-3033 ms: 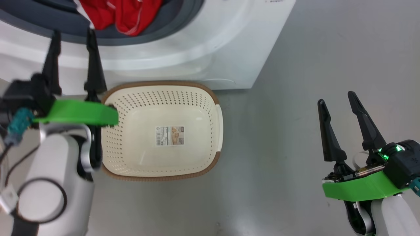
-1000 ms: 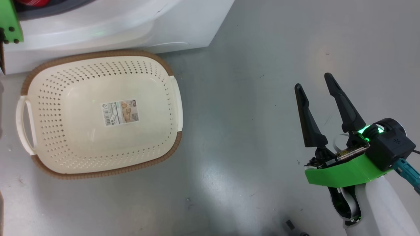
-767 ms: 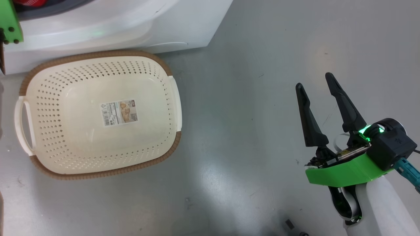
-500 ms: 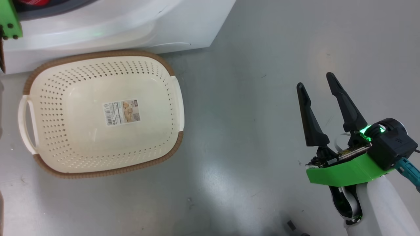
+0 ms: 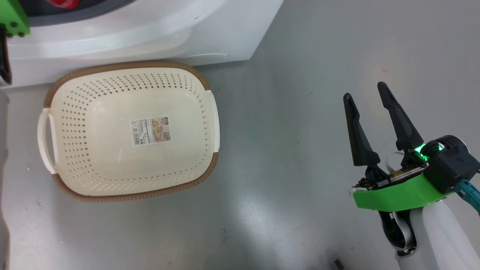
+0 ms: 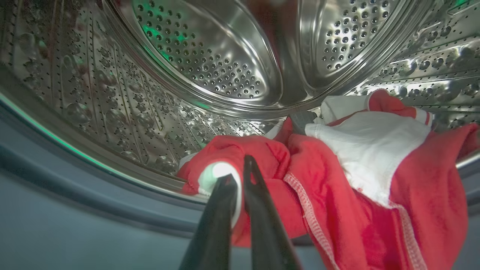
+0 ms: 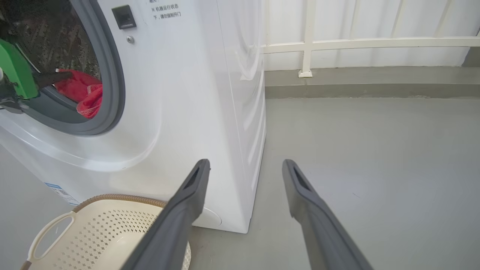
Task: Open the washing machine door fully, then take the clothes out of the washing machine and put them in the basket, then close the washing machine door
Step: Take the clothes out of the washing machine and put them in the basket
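**While the Left Arm Reaches Into the Drum: Items on Record**

As the left arm extends into the washing machine [image 5: 150,33], the entries read as follows.

1. Left gripper [image 6: 237,168]. Its two dark fingers are drawn almost together, with a white-edged red fold of the clothes [image 6: 356,150] between them. The right wrist view shows it reaching level through the grey rubber ring [image 7: 112,75], with its green bracket [image 7: 15,71] at the mouth of the opening.

2. Clothes. A red and white heap lies on the lower wall of the perforated steel drum [image 6: 225,56]. It touches the left fingertips and spreads away to their right in the left wrist view, with one red edge draped over the lip towards the camera.

3. Right gripper [image 5: 363,90]. Its fingers are spread wide and hold nothing. They point forward and slightly leftward above the bare grey floor [image 5: 300,75], with the pale forearm rising from the lower right corner of the head view.

4. Basket [image 5: 127,65]. It stands on the floor well to the left of the right gripper, with its far rim just beside the base of the washing machine. It holds a sticker [image 5: 150,130] on its bottom.

5. Railing [image 7: 356,41]. White, it stands far ahead of the right fingertips.
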`<state>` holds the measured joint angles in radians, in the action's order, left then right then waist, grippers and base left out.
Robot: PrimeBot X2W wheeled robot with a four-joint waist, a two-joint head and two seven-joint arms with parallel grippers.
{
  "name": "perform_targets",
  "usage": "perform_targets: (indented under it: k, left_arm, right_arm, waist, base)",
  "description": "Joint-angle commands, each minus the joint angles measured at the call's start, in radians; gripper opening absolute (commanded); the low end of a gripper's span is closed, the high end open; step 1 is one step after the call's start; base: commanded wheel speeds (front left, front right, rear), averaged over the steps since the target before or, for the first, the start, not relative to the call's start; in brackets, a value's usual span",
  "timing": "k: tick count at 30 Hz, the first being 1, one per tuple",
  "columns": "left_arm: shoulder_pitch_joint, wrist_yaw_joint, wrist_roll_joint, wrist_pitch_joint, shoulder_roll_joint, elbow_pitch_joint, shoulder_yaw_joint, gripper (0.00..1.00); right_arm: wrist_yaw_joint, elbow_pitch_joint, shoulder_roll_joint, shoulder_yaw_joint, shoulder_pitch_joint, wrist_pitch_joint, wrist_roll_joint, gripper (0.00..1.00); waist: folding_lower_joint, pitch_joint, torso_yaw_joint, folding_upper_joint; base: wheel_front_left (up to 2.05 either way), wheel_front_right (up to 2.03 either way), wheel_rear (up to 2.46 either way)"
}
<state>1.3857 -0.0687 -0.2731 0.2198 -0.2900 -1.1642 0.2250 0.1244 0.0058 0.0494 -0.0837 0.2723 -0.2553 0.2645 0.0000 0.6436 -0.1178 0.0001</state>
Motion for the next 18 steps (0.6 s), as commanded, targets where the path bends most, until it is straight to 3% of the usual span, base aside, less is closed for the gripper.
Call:
perform_targets:
  k: [1,10,18]
  left_arm:
    - [-0.018,0.005,-0.007,0.013,-0.045,0.032,-0.015,0.0]
    - [-0.155,0.034,-0.035,0.041,-0.037,0.218,-0.038,0.0]
    - [-0.36,0.022,-0.026,0.042,-0.037,0.445,-0.07,0.0]
  right_arm:
    - [0.006,-0.019,0.001,-0.02,-0.002,-0.006,0.002,1.0]
    - [0.006,-0.023,0.001,0.001,-0.015,-0.006,-0.007,1.0]
    - [0.006,-0.02,0.001,0.013,-0.038,-0.006,-0.017,1.0]
  waist:
    - [0.0,-0.005,0.004,-0.0001]
    - [0.0,-0.046,0.035,-0.0001]
    - [0.0,-0.12,0.06,-0.0001]
  base:
    - [0.0,0.0,0.0]
    - [0.0,0.0,0.0]
    - [0.0,0.0,0.0]
